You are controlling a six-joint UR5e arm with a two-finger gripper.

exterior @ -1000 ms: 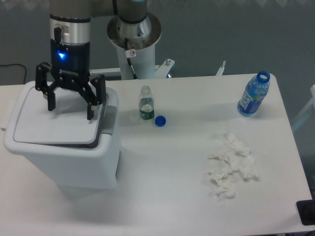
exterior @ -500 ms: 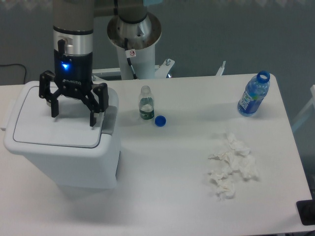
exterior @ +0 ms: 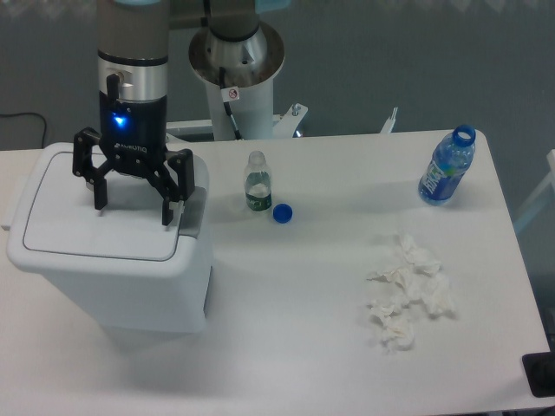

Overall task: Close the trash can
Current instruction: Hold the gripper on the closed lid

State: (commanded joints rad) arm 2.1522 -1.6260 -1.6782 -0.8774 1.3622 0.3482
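White plastic, the trash can (exterior: 113, 277) is sitting at the left of the frame with its lid (exterior: 95, 224) lying flat and seemingly seated. Over it the gripper (exterior: 132, 208) is hanging with fingers spread, holding nothing. Closing looks essentially done; only pulling clear appears left. Rightward, crumpled tissues (exterior: 408, 295) are lying.

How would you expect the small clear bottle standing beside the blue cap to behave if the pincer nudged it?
The small clear bottle looks nearly empty and stands tall on a narrow base, so it would probably tip easily. Being round, it might then roll. Its blue cap lies off beside it, so any remaining liquid could spill.
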